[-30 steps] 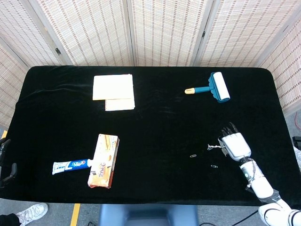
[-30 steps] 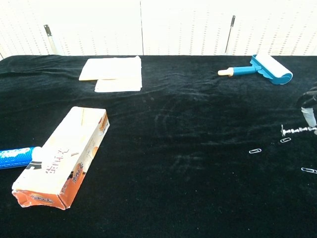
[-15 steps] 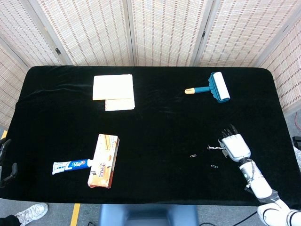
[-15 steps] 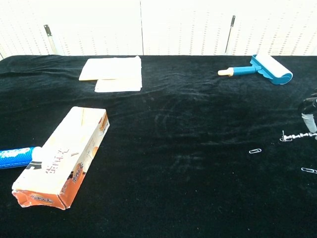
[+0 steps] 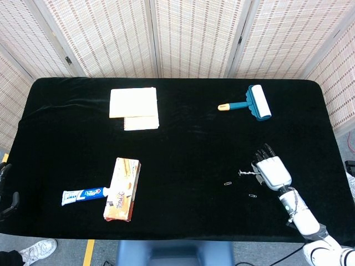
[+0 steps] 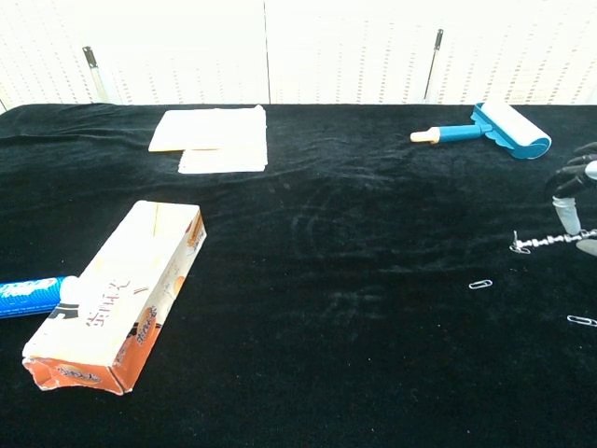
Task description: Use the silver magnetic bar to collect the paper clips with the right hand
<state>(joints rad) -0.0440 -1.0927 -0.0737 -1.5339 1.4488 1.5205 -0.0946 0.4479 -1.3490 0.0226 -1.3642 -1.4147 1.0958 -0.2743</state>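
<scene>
- The left hand (image 5: 6, 188) is showing only as a dark sliver at the head view's left edge, so I cannot tell how its fingers are lying.
- In the chest view the right hand (image 6: 574, 201) is being cut off by the frame's right edge.
- The right hand (image 5: 270, 170) is gripping the silver magnetic bar (image 5: 248, 173), which is sticking out to its left over the near-right part of the black cloth table (image 5: 188, 144).
- The bar (image 6: 546, 240) is looking thin and metallic, with a small cluster of clips hanging at its tip; their number is too small to make out.
- Two loose wire paper clips (image 5: 228, 183) are lying on the cloth just beside and below the bar's tip, apart from it.
- The cloth is looking matte and faintly creased.
</scene>
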